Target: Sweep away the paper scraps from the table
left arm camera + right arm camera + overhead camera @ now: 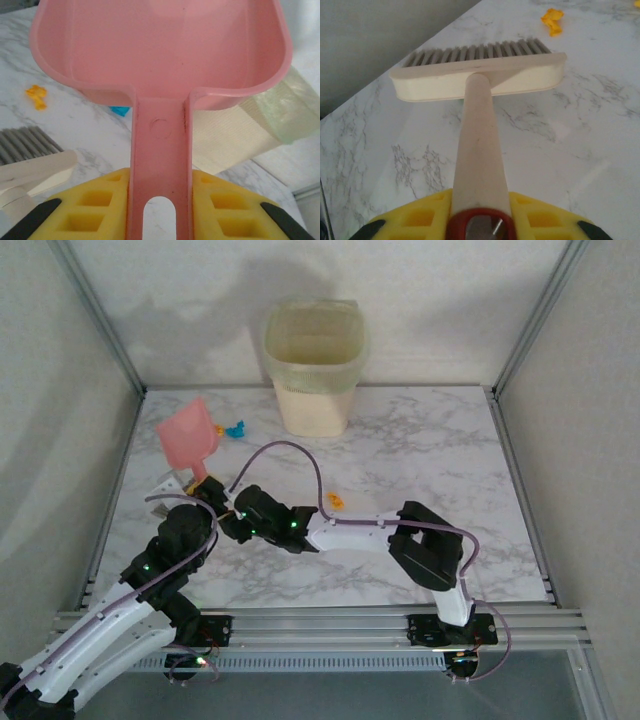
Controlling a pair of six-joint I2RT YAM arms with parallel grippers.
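- In the top view, we are seeing the left gripper (203,490) clamping the dustpan (186,435) handle at centre left. The right gripper (245,515) is reaching toward it. Scraps (235,428) are lying on the table (430,460) beside the pan, lower left of the bin (315,365).
- In the left wrist view, our fingers are pinching the pan handle. A blue scrap (120,110) is peeking from under the pan, and an orange scrap (36,95) is sitting at left.
- In the right wrist view, we are gripping the brush (480,75) by its handle, and an orange bit is lying beyond the bristles at upper right.
- We are judging this as lining up a sweep. The next move is calling for the pan lip flat behind the scraps and the bristles drawing them in.
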